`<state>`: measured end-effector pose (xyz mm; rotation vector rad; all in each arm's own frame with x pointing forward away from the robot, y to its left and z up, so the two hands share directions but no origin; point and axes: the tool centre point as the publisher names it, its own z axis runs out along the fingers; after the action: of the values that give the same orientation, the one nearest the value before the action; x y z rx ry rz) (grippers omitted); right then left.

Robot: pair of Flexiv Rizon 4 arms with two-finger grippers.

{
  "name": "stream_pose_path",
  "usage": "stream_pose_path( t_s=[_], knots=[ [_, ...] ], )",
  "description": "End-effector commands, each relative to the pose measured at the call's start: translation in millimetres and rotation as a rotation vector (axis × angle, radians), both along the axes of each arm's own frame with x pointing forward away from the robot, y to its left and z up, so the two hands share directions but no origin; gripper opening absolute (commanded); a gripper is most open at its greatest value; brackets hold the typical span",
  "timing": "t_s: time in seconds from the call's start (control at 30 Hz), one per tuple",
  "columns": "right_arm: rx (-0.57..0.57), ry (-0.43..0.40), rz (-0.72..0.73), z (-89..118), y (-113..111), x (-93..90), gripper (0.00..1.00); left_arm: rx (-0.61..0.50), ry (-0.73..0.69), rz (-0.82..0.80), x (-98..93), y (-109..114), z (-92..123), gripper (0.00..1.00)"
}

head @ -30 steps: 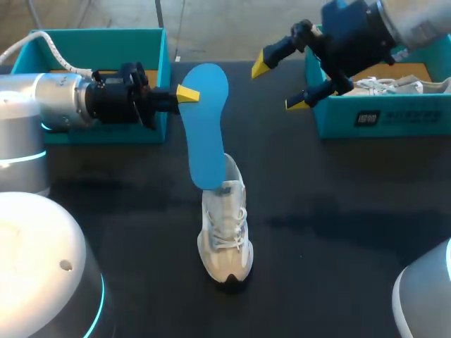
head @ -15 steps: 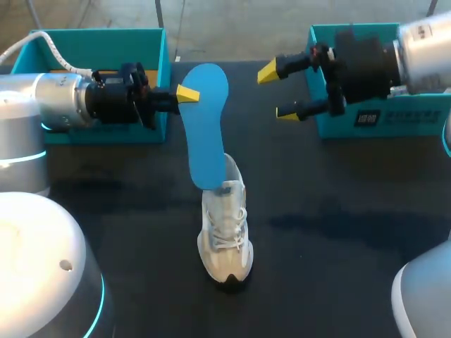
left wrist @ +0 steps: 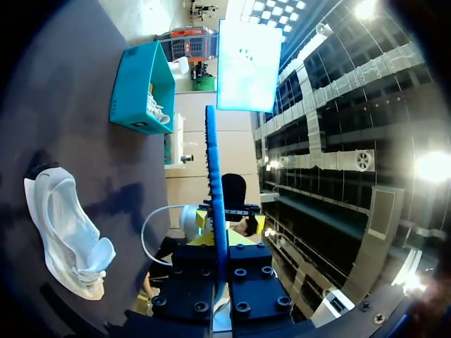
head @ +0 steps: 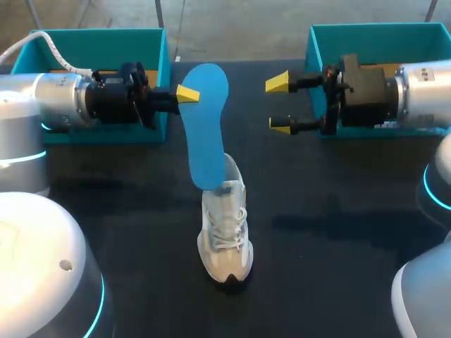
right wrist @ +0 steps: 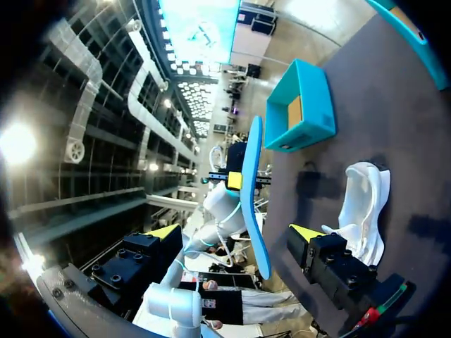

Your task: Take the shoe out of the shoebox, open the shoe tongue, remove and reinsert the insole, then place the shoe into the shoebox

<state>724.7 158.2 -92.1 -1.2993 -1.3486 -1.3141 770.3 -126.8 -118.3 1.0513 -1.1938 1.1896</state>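
Head view: the white shoe (head: 225, 234) sat laced and soft-sided on the dark desk (head: 331, 232), midway between the two teal boxes, left (head: 106, 42) and right (head: 373, 35); the left gripper (head: 189, 94) had its fingers clamped on the upper edge of the blue insole (head: 206, 127), a thin, smooth, rounded foam sheet whose lower end hung well above the shoe's opening, likely held there so it lined up with the mouth; the right gripper (head: 280, 104) hung near the right box with its fingers wide apart, holding nothing, well clear of the insole.

Left wrist view: the insole showed edge-on, a narrow blue strip pinched between the fingers; the shoe lay beside and below it.

Right wrist view: the fingers stood apart, facing the insole's curved face, probably ready to steady it; the shoe lay beyond.
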Motion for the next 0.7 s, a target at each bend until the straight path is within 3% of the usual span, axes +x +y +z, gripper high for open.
stream_pose_path(
  t_s=[0.03, 0.7],
  knots=[
    [0.026, -0.005, 0.003, -3.1, 2.0, 0.4, 1.0, 0.003, 0.0, 0.001, -0.9, 0.4, 0.3, 0.0],
    [0.015, -0.006, -0.007, 0.5, 2.4, 1.6, 1.0, 0.003, 0.0, 0.001, -0.9, 0.4, 0.3, 0.0]
  ],
)
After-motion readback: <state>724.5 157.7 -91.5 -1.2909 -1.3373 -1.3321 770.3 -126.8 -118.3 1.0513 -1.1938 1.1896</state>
